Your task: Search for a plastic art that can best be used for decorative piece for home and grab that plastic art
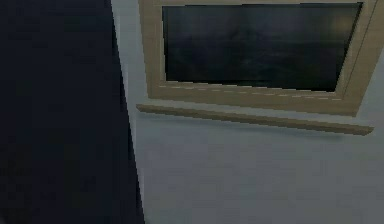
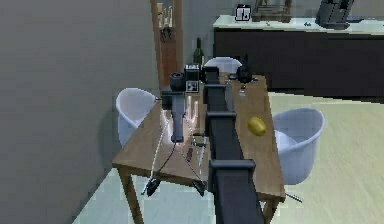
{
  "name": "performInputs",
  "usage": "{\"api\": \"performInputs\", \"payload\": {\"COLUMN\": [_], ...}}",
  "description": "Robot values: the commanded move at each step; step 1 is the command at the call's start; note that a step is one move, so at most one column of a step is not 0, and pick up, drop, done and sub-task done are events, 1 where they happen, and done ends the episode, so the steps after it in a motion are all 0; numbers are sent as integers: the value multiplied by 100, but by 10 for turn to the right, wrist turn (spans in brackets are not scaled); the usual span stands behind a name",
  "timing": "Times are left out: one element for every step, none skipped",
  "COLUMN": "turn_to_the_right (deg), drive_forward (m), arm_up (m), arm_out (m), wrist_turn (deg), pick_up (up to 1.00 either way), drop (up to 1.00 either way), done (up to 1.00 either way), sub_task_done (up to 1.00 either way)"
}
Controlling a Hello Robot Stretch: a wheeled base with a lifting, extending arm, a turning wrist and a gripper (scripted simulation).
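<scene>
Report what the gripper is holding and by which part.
It is holding nothing. The gripper has its far end in front of the wooden table, with the pale floor behind its fingertips and nothing between them.

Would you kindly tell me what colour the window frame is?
Cream, a pale tan; the window frame shows best in the forward view.

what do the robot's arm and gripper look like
The arm is a dark square bar. At its far end sit two small white squares with black marks, beside the gripper: a dark body with two thin fingers.
</scene>
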Motion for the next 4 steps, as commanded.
{"api": "performInputs", "payload": {"turn_to_the_right": [0,0,0,0], "drive_forward": [0,0,0,0], "arm_up": [0,0,0,0], "arm_out": [0,0,0,0], "wrist_turn": [450,450,450,420], "pick_up": [0,0,0,0], "drop": [0,0,0,0], "done": [0,0,0,0], "sub_task_done": [0,0,0,0]}}
